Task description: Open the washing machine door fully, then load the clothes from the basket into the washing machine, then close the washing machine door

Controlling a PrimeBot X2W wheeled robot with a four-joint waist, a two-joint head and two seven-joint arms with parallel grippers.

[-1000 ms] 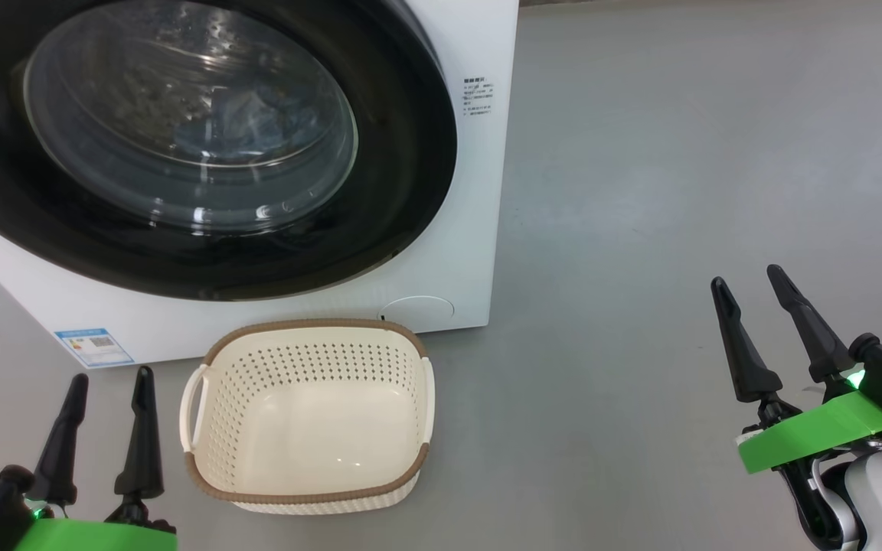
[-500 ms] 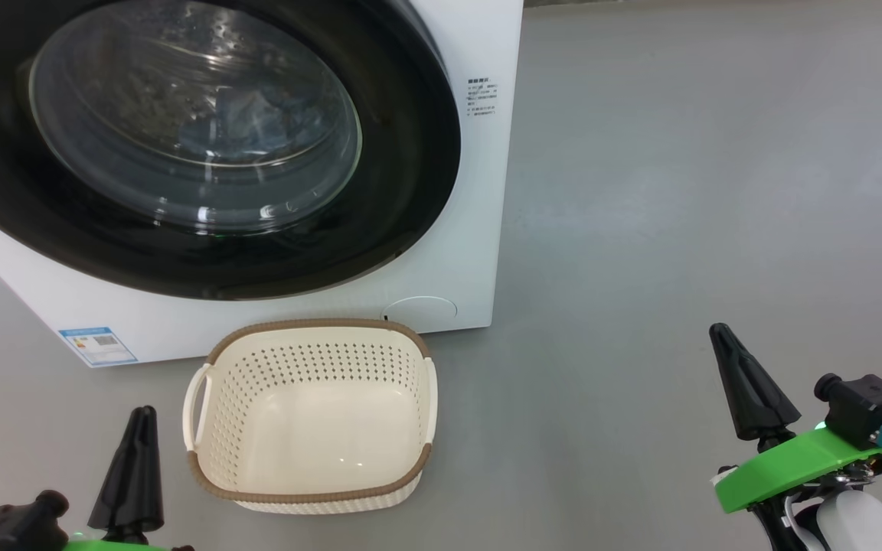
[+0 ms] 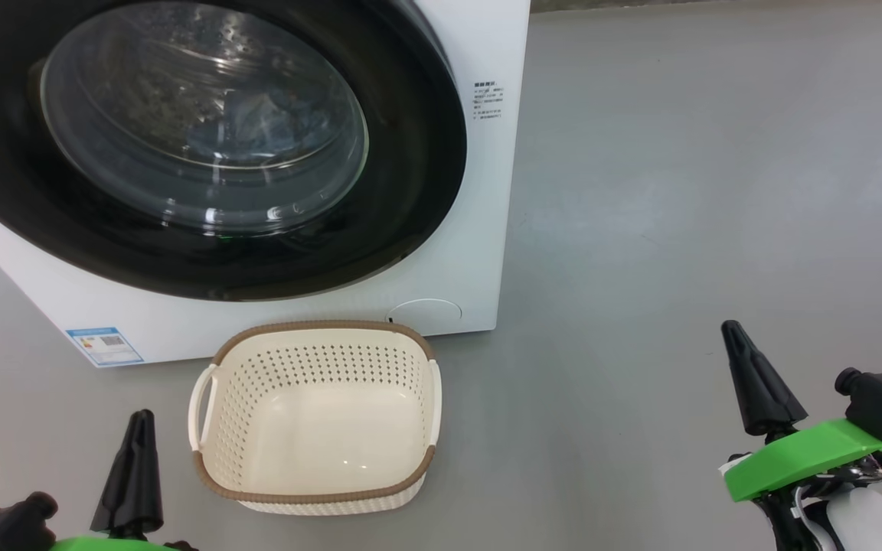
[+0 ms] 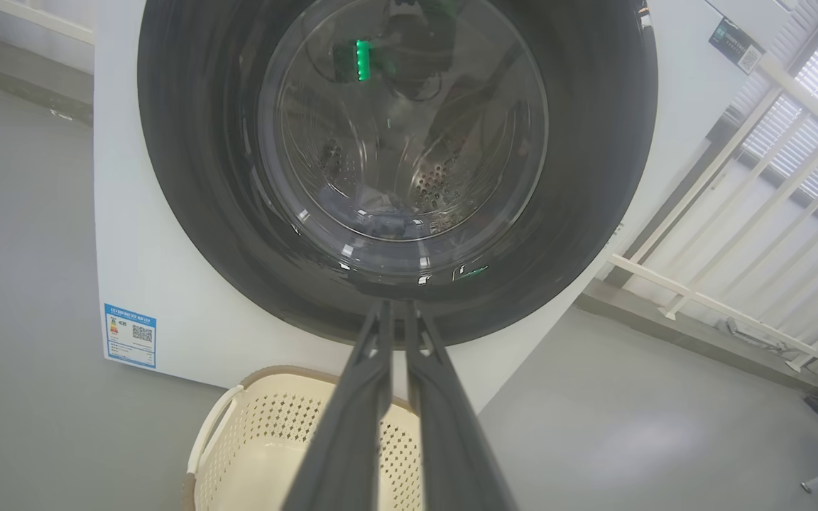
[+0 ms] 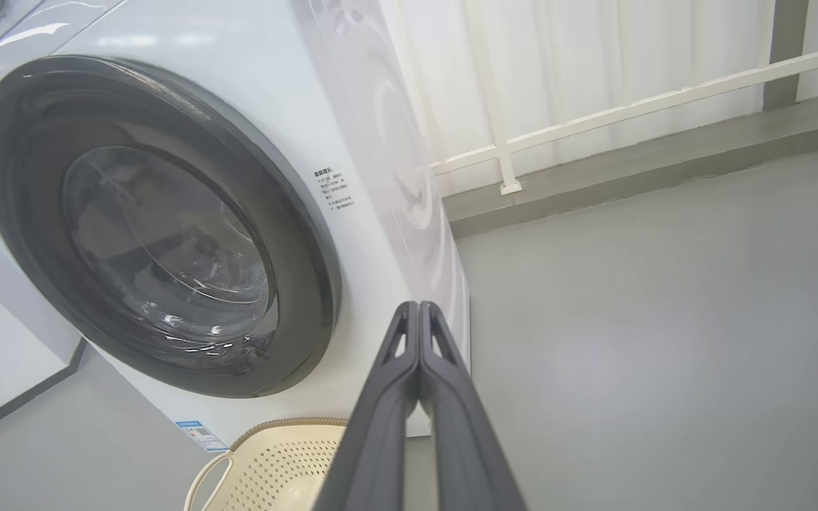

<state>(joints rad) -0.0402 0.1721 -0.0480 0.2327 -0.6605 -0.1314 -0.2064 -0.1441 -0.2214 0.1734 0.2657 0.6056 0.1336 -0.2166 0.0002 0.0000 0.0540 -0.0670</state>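
Observation:
The washing machine (image 3: 479,229) stands at the upper left, and its glossy black washing machine door (image 3: 410,153) lies flush against the front. Through the glass window, bluish fabric (image 3: 257,122), the clothes, shows dimly inside the drum. The cream basket (image 3: 318,327) sits on the floor just in front of the machine, with nothing in it. My left gripper (image 3: 140,417) is shut and empty at the lower left, beside the basket's left handle. My right gripper (image 3: 732,329) is shut and empty, far to the right over the bare floor. Each wrist view shows its own fingers pressed together, left gripper (image 4: 396,309) and right gripper (image 5: 417,306).
A blue label sticker (image 3: 104,346) is at the machine's lower left corner. Grey floor (image 3: 678,229) spreads to the right of the machine. A white railing (image 5: 593,117) on a raised ledge runs behind, in front of a pale curtain.
Both grippers have gone from open to shut, with nothing between the fingers. Both have dropped lower in the head view. The head view has shifted slightly.

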